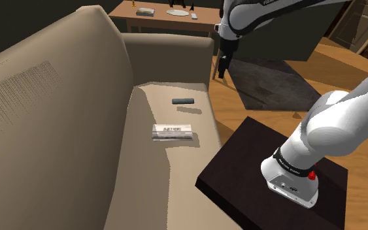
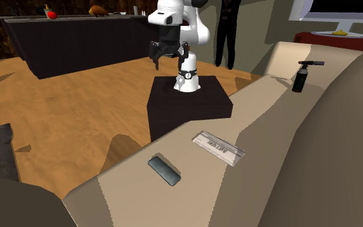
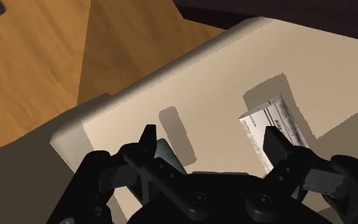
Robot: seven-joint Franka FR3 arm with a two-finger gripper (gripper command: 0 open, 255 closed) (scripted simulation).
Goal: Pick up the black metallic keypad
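You're working over a beige sofa [image 1: 58, 117] in a room with a wood floor [image 2: 64, 109].
Your gripper [image 3: 210, 137] is hanging well above the seat, its 2 fingers standing wide apart; the dark keypad [image 1: 183, 100] is lying flat on the cushion near a white packet [image 1: 172, 131].

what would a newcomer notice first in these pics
A big beige sofa dominates the shoulder view's left, with a small dark keypad and a pale printed box lying apart on its seat. The white arm rises from a dark box stand beside the sofa, its open black gripper held high, touching nothing.
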